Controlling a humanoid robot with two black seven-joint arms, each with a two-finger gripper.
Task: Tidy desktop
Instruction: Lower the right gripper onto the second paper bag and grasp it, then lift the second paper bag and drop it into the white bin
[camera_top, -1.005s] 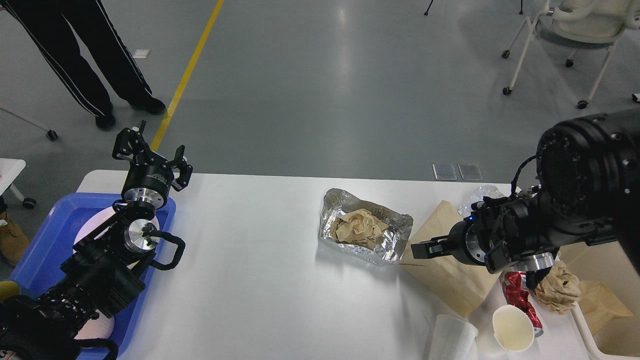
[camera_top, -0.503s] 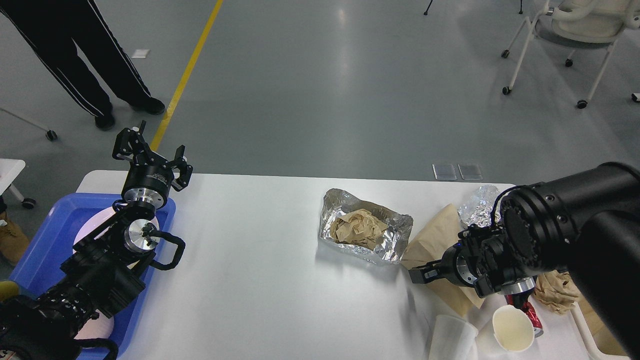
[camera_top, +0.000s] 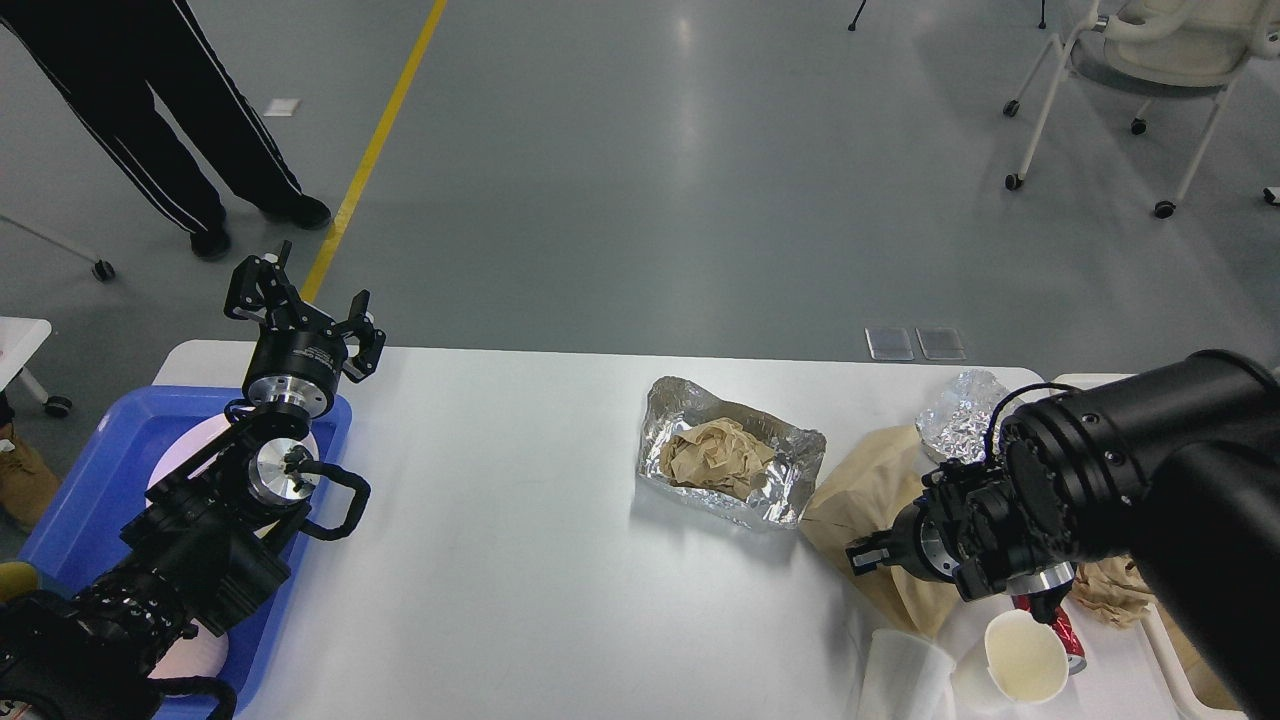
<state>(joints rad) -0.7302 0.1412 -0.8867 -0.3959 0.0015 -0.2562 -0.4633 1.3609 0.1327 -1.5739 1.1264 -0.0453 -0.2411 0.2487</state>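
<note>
Right of the foil tray (camera_top: 733, 463), litter is clustered on the white worktop (camera_top: 520, 560), within the right pincer (camera_top: 866, 557)'s reach; its opening cannot be told. Far left of it, the left pincer (camera_top: 300, 305) is held spread and empty.

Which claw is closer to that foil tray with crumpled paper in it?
Right. The right claw sits just beside the foil tray's near corner; the left claw is far across the desktop.
</note>
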